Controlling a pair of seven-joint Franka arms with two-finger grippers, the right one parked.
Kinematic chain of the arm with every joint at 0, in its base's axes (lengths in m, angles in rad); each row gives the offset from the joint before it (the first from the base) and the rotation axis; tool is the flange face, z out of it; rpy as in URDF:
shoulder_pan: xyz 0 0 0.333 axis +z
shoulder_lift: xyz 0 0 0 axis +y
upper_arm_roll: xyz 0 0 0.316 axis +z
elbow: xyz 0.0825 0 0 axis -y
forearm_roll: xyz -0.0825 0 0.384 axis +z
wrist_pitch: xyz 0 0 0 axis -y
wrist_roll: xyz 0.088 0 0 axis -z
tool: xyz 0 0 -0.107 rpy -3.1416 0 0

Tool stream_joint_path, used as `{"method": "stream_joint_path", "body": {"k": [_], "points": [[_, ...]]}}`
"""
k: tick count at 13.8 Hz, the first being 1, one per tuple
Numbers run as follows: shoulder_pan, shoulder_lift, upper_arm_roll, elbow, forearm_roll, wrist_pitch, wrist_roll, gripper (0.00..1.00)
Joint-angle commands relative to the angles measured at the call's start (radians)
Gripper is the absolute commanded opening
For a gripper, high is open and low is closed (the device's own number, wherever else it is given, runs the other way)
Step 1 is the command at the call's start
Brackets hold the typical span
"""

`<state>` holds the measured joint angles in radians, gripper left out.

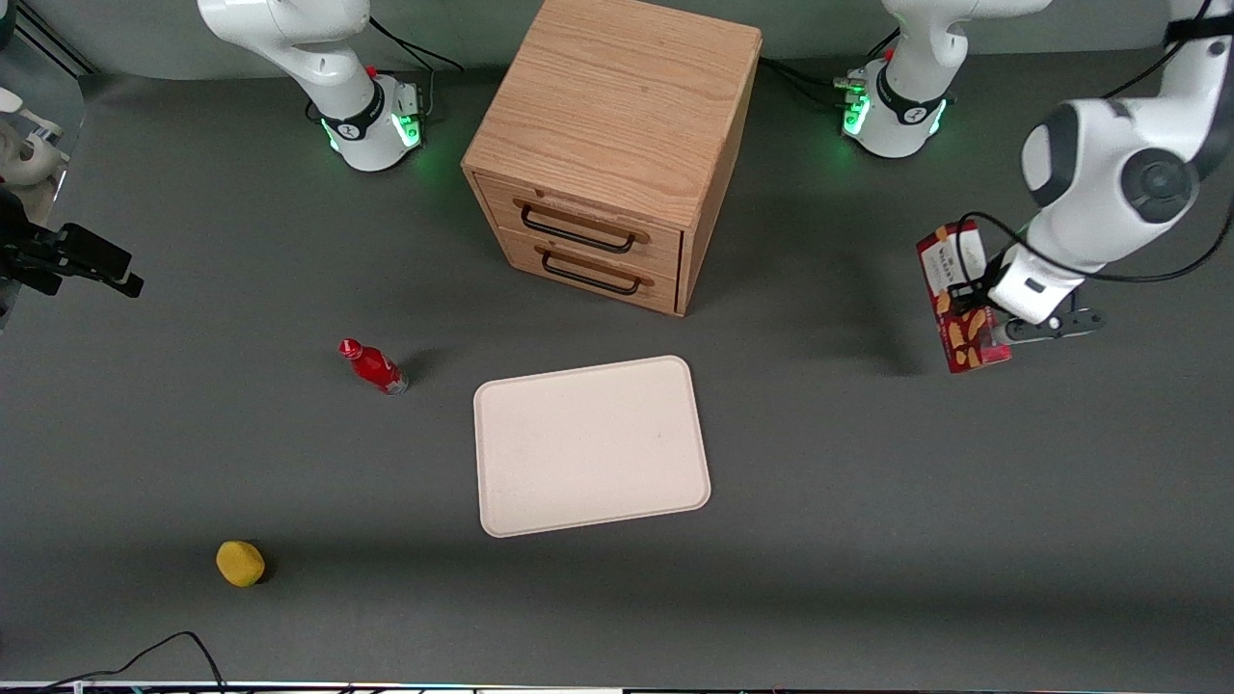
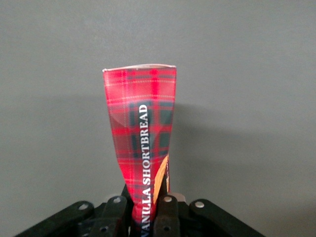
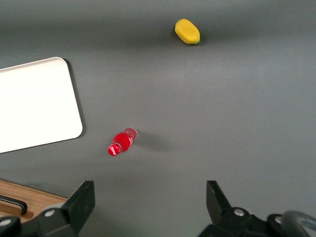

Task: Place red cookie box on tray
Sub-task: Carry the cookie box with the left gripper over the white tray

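Fingers (image 2: 167, 215) of gripper (image 2: 146, 217) clamped on red cookie box (image 2: 143, 133), lifted above tabletop (image 1: 868, 501); label reads "VANILLA SHORTBREAD".

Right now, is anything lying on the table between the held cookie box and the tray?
No. In the front view, only bare grey table separates the red cookie box, clamped in the left gripper, from the tray.
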<state>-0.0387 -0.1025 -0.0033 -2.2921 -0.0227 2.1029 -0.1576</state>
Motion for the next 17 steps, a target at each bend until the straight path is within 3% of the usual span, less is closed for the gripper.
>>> {"method": "stream_joint_path", "body": {"k": [1,4,8,10,13,15,17], "points": [[-0.026,-0.019,-0.033,0.199,-0.014,-0.267,-0.061,0.15],[-0.029,0.026,-0.116,0.477,-0.045,-0.535,-0.172,0.15],[-0.067,0.212,-0.237,0.701,-0.144,-0.525,-0.481,0.16],[-0.118,0.407,-0.318,0.883,-0.125,-0.465,-0.736,0.16],[-0.307,0.694,-0.336,1.174,0.128,-0.428,-0.968,0.16],[-0.383,0.815,-0.333,1.266,0.194,-0.338,-1.092,0.16],[-0.409,0.868,-0.326,1.263,0.242,-0.217,-1.126,0.16]]}}
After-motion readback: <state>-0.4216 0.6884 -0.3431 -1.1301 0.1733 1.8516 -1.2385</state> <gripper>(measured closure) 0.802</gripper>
